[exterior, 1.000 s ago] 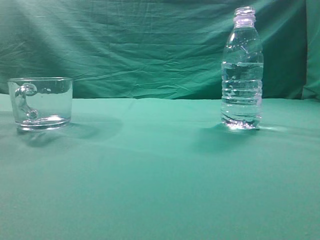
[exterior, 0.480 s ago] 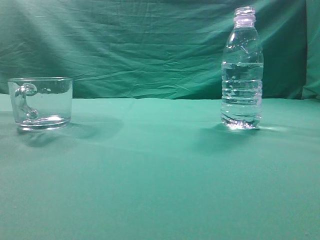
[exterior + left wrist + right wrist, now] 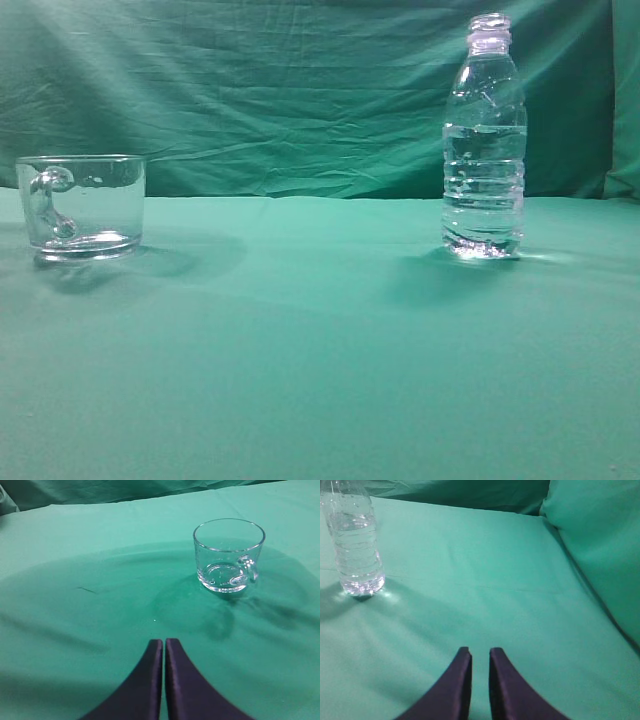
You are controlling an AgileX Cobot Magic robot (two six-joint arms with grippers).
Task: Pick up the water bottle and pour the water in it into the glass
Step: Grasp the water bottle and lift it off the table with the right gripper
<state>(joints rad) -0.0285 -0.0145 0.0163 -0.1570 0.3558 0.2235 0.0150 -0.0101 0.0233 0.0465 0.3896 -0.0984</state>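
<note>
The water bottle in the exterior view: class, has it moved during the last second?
No. The water bottle stands upright at the same spot against the backdrop folds, equally far from the glass.

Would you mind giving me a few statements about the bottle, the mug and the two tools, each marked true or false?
1. The water bottle stands upright with no cap. True.
2. The glass lies tipped on its side. False: it stands upright on the green cloth.
3. The right tool grips the bottle. False: it is apart from the bottle and holds nothing.
4. The left tool has its fingers pressed together. True.
5. The glass is full to the brim. False: it looks empty.
</note>
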